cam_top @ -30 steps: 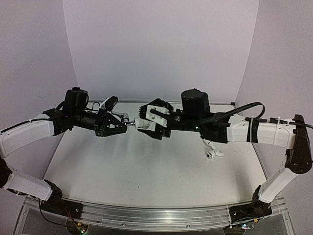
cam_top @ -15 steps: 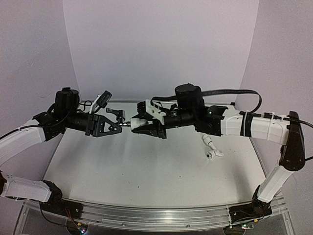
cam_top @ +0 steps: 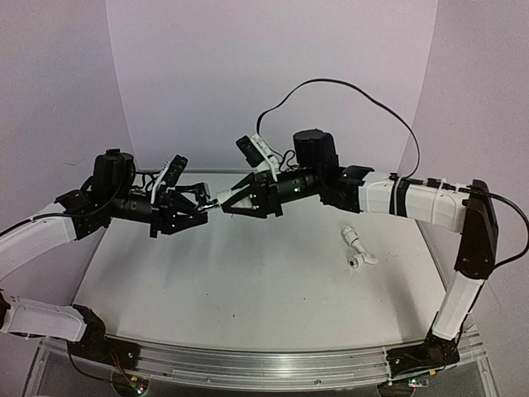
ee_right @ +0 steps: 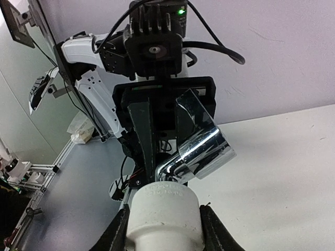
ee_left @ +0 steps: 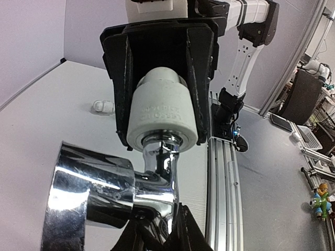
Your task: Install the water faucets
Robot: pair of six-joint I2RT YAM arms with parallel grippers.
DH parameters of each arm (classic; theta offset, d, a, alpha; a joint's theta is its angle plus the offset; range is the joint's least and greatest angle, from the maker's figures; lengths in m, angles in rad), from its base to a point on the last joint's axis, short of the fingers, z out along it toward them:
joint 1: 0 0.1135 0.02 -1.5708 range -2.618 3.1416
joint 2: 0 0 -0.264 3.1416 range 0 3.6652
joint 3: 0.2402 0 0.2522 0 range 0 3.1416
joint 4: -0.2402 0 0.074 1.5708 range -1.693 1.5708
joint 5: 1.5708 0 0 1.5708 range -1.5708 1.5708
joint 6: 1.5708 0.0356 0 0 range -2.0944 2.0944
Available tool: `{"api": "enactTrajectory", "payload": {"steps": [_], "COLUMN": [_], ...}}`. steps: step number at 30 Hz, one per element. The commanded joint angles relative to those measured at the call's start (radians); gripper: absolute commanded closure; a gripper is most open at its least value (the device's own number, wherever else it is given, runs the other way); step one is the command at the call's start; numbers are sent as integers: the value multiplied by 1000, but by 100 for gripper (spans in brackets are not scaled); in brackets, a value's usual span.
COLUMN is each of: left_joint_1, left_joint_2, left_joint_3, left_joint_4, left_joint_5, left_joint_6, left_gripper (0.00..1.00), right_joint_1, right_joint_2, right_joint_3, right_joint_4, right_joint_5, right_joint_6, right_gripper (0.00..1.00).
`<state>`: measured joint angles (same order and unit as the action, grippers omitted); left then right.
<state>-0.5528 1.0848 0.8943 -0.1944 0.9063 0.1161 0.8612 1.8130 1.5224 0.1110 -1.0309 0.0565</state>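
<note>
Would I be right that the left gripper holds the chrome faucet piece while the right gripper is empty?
Not quite: the right wrist view shows the right gripper shut on the white fitting. The left gripper does hold the chrome faucet piece.

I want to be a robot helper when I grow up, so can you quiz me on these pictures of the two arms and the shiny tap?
1. What does the left gripper hold? A) the chrome faucet B) a sponge C) nothing
2. True or false: the right gripper is empty.
3. Fill in: the spare fitting lies on the ____.
Key: 1 A. 2 false, it clamps the white fitting. 3 table.
</note>
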Motion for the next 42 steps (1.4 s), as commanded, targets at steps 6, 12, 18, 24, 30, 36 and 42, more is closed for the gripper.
{"api": "enactTrajectory", "payload": {"steps": [6,12,18,24,30,36,42], "left_joint_1": [25,26,27,27,27,27,27], "left_joint_2": [-44,-140,-201,-178,-133,-135,-201], "left_joint_3": [-62,-234,-260,-193,-109,-4,91], "left_joint_4": [152,190,190,188,143,59,-46], "left_joint_5": [-172,-267,-418,-482,-484,-531,-725], "left_joint_6": [-106,-323,-476,-541,-591,-610,-607], "left_gripper": [27,4,4,5,5,5,4], "right_joint_1": [-36,-65,-130,-145,-146,-146,-148], "right_joint_2": [-198,-244,-273,-266,-288,-387,-593], "right_joint_3": [-225,-351,-551,-662,-717,-695,-575], "right_joint_4": [-18,13,10,19,-26,-205,-432], "right_joint_5": [273,587,768,853,913,1057,1217], "right_joint_6": [161,212,288,344,355,344,302], "right_gripper": [100,100,99,96,58,9,2]}}
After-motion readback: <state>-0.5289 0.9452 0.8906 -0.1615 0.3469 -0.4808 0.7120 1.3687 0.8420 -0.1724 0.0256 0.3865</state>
